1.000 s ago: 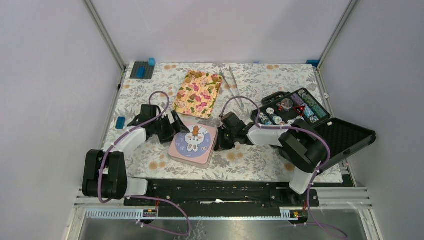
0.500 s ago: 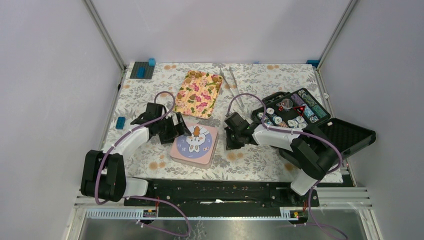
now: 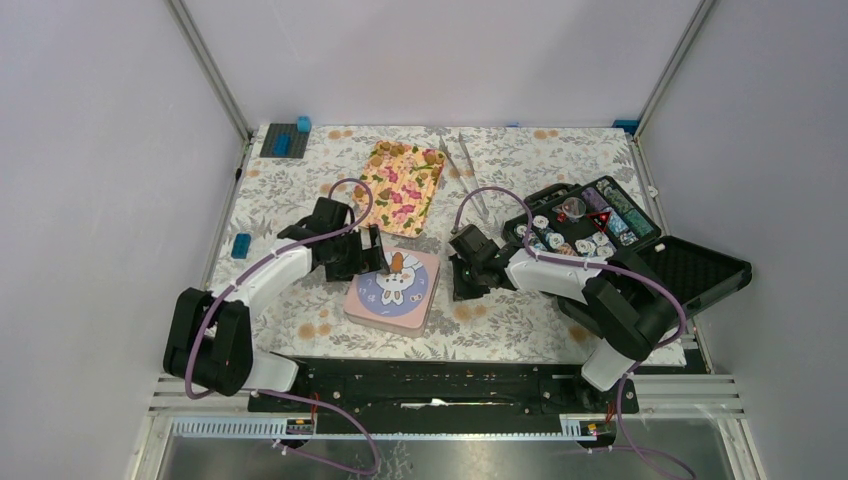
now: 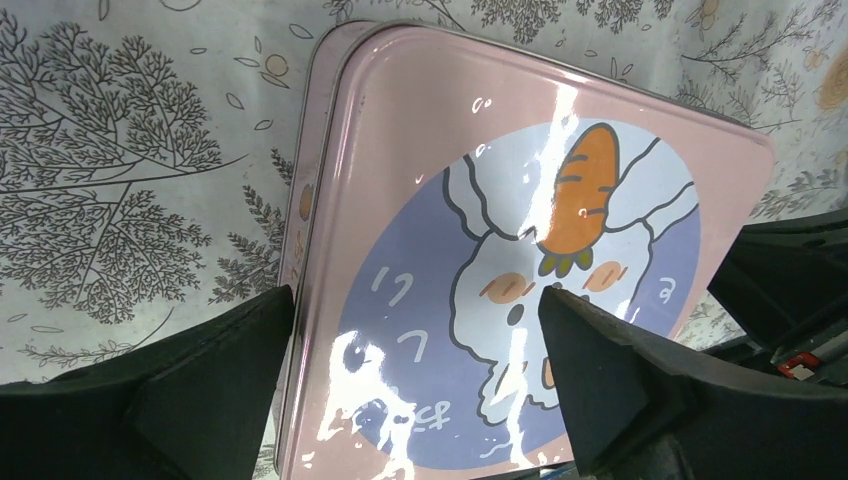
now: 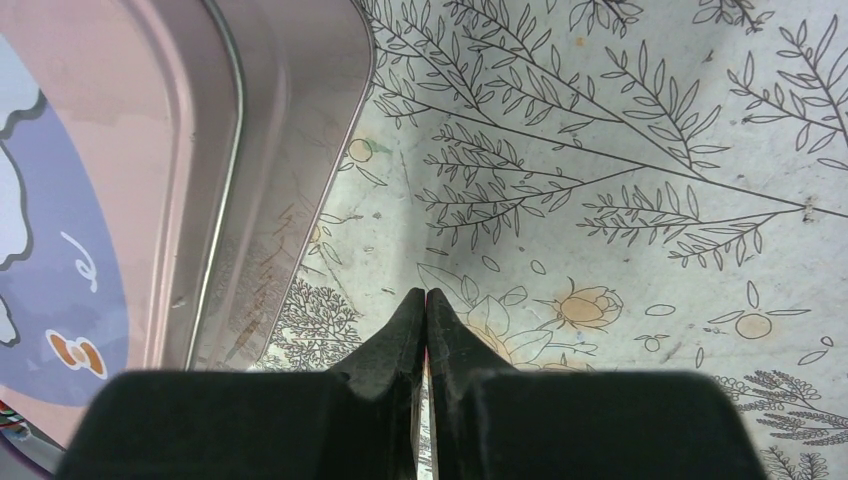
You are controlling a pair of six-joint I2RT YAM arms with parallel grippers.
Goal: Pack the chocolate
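A pink tin (image 3: 393, 288) with a bunny and carrot on its closed lid lies in the middle of the table. My left gripper (image 3: 375, 252) hangs open over the tin's left part; in the left wrist view (image 4: 415, 300) one finger is past the lid's left edge (image 4: 300, 230) and the other is above the bunny. My right gripper (image 3: 458, 285) is shut on nothing, low over the cloth just right of the tin (image 5: 150, 150), its tips (image 5: 427, 293) pressed together. Olive-brown lumps, the chocolate (image 3: 428, 158), lie on the yellow flowered tray (image 3: 372, 205) behind the tin.
A black case (image 3: 590, 225) of round striped chips stands at the right, its lid (image 3: 690, 275) flung open toward the table's right edge. Metal tongs (image 3: 465, 165) lie behind the right arm. A blue block (image 3: 241, 245) and a dark brick plate (image 3: 285, 140) are on the left.
My left gripper has turned a little, staying over the tin's left part. My right gripper drew back from the tin's right side, then held still.
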